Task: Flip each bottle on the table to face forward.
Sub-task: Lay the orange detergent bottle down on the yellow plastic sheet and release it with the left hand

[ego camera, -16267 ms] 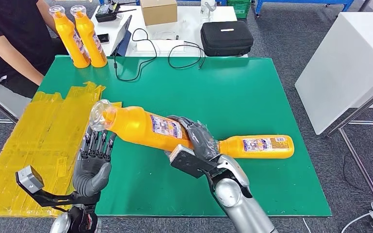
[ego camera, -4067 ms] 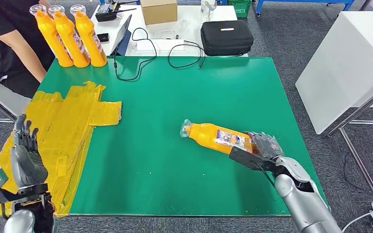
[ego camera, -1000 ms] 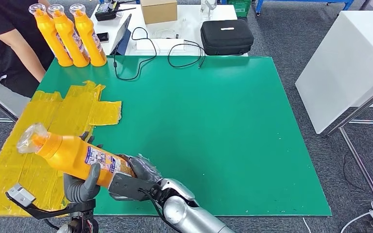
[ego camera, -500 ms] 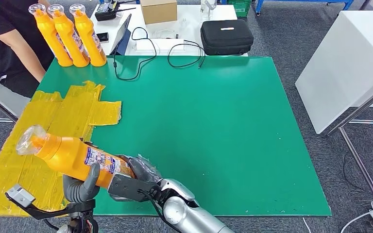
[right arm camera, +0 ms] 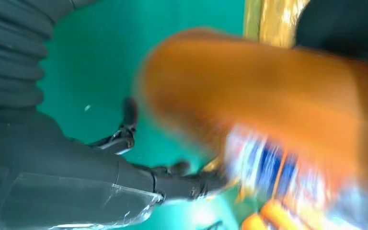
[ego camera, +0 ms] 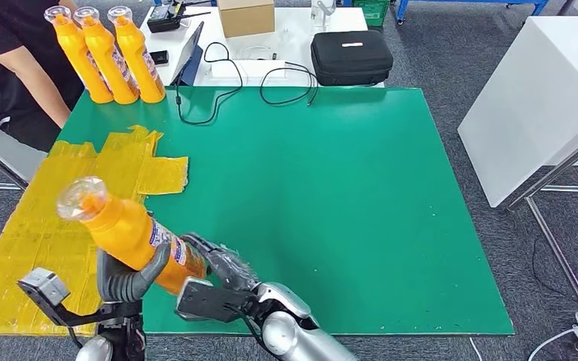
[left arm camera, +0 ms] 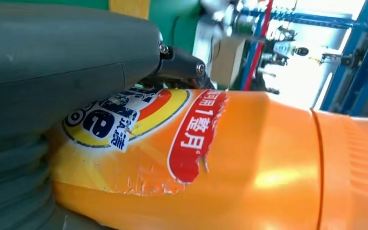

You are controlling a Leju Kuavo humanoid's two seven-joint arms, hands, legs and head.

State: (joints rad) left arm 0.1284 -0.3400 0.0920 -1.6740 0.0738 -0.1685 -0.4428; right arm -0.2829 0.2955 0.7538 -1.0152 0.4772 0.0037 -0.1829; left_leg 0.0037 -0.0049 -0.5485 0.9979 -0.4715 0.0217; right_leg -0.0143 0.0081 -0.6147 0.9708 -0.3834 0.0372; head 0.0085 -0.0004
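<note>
Orange bottle point(ego camera: 132, 235) gripped by left hand point(ego camera: 126, 277); right hand point(ego camera: 222, 265) grip unclear; left wrist shows label.

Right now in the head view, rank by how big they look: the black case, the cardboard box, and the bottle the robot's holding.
1. Held bottle, though it is nearest the camera, which inflates it.
2. Black case.
3. Cardboard box, cut off by the frame's top edge, so its rank is unsure.
</note>
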